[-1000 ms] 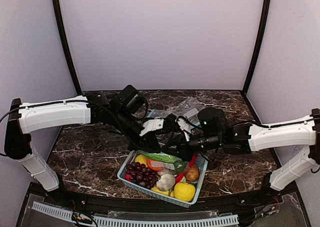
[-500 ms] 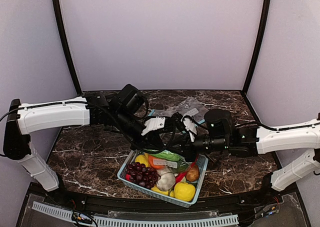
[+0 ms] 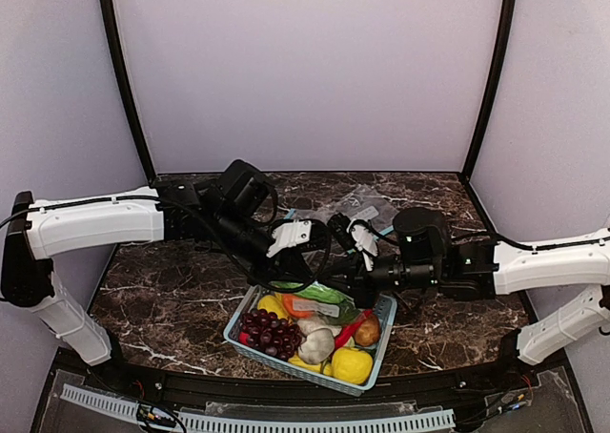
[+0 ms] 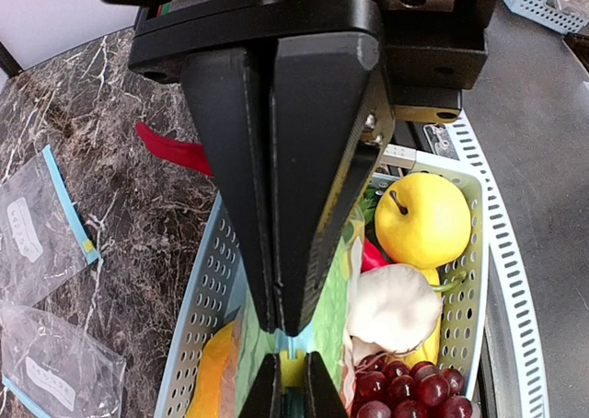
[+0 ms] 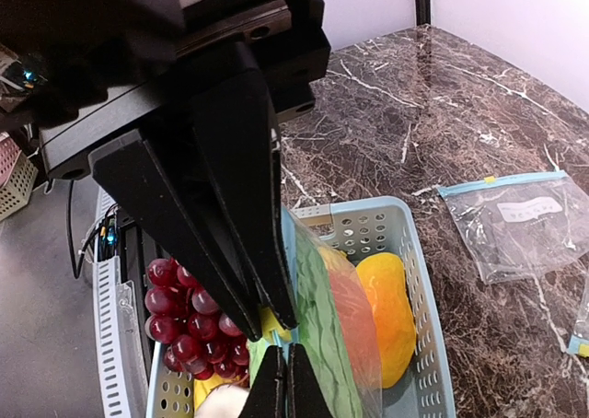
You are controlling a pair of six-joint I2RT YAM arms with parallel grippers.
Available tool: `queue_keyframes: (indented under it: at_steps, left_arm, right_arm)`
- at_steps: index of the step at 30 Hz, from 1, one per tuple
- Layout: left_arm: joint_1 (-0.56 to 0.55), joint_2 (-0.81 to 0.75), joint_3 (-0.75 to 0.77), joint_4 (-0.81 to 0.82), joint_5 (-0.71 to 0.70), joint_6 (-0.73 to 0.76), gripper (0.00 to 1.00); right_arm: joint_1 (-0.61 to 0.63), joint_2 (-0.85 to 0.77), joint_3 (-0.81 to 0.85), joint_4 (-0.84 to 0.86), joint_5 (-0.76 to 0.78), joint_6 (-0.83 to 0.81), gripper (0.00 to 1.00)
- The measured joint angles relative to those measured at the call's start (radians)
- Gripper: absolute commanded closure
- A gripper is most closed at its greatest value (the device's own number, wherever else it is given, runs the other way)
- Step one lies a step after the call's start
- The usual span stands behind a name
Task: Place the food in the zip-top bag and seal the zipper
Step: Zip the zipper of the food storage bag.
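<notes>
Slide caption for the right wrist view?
Right gripper pinching the filled zip-top bag over the blue basket of grapes.

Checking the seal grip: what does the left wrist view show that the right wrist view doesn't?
Left wrist only: stemmed yellow fruit, red chili. Both: the zip-top bag with green food inside, basket, grapes, spare bags, and the left gripper or right gripper shut on that bag's edge.

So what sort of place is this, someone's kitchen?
Probably a robot test booth, not a kitchen: plain walls box in a marble-look table, and the left gripper and right gripper pinch a zip-top bag at a basket of produce.
</notes>
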Motion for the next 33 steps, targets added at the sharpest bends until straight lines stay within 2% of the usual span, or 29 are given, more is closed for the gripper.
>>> queue_keyframes:
  at_steps: [33]
  left_arm:
    - [0.018,-0.095,-0.084,0.038,-0.029,-0.022,0.99]
  right_arm:
    - [0.016,-0.022,0.000,0.002,0.023,-0.080,1.00]
